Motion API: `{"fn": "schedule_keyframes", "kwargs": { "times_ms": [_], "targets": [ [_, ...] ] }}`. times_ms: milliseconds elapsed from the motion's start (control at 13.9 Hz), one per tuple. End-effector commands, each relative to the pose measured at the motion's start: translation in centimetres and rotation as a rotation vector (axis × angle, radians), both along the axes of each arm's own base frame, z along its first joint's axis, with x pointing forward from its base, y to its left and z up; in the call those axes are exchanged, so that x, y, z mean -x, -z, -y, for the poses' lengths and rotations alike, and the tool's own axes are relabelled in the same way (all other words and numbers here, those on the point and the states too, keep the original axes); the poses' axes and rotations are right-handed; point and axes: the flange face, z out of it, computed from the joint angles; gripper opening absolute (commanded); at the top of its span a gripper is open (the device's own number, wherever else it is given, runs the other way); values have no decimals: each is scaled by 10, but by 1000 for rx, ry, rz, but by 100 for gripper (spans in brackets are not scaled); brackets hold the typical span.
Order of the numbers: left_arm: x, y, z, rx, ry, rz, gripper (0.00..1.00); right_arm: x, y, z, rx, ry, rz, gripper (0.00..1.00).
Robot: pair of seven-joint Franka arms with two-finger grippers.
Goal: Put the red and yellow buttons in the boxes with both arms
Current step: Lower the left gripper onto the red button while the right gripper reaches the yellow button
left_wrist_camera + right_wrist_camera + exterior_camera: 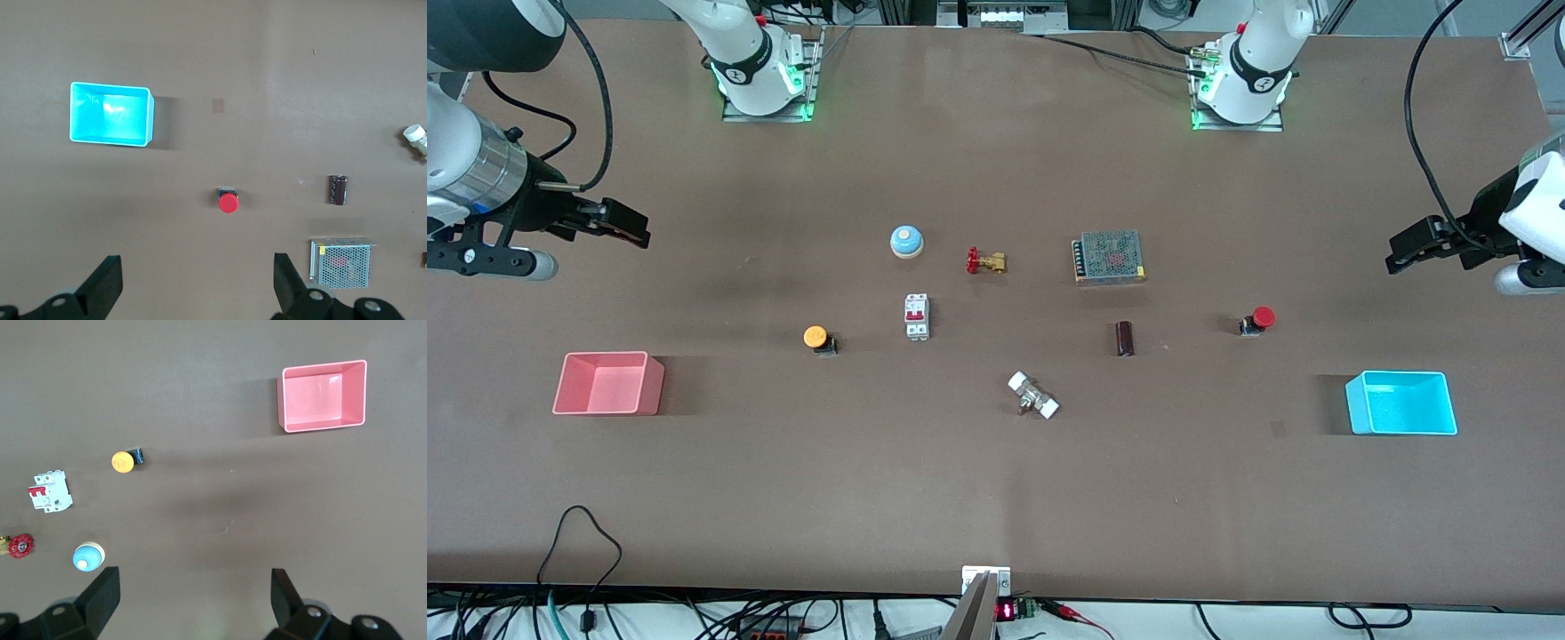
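The red button [1258, 320] lies on the table toward the left arm's end, farther from the front camera than the cyan box [1354, 404]. The left wrist view shows both the red button [228, 201] and the cyan box [150, 120]. The yellow button [818, 339] lies beside the pink box [651, 387], toward the table's middle. The right wrist view shows both the yellow button [125, 461] and the pink box [281, 403]. My left gripper [1396, 258] [197, 267] is open and empty, up over its end of the table. My right gripper [636, 231] [195, 577] is open and empty over its own end. Both boxes are empty.
A blue dome bell [906, 241], a brass valve with a red handle [985, 261], a white circuit breaker [917, 316], a meshed power supply [1109, 257], a dark cylinder [1125, 339] and a white-capped fitting [1033, 396] lie mid-table between the buttons.
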Motion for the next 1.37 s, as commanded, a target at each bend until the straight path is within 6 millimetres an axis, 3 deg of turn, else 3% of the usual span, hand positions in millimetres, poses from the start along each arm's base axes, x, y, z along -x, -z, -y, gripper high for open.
{"fn": "schedule_keyframes", "kwargs": {
  "times_ms": [0,144,288,360,504,647,863,1007,1151,1295],
  "targets": [
    [3,0,-2,-1,22,11,100,5,-7,-1,-6,-18,5,100],
    [2,1,3,-1,31,11,100,7,-8,-12,-4,-32,1,100],
    [-7,23,15,1,48,-28,100,7,-8,-15,-1,-35,7,100],
    [-11,37,15,3,51,-53,100,6,-9,-10,-9,-33,9,100],
    [-24,86,16,10,47,-155,100,3,-1,-13,-14,-34,-3,100],
    [-30,132,16,14,45,-255,100,-6,29,-19,-16,-50,-64,100],
    [-42,199,26,20,54,-311,100,-14,73,-47,-31,-73,-73,100],
    [-37,239,28,26,51,-306,100,-16,114,-60,-37,-72,-22,100],
    [-22,278,45,31,71,-287,100,-4,159,-78,-43,-39,33,100],
    [-14,305,45,31,68,-297,100,9,197,-95,-54,9,85,100]
  ]
}}
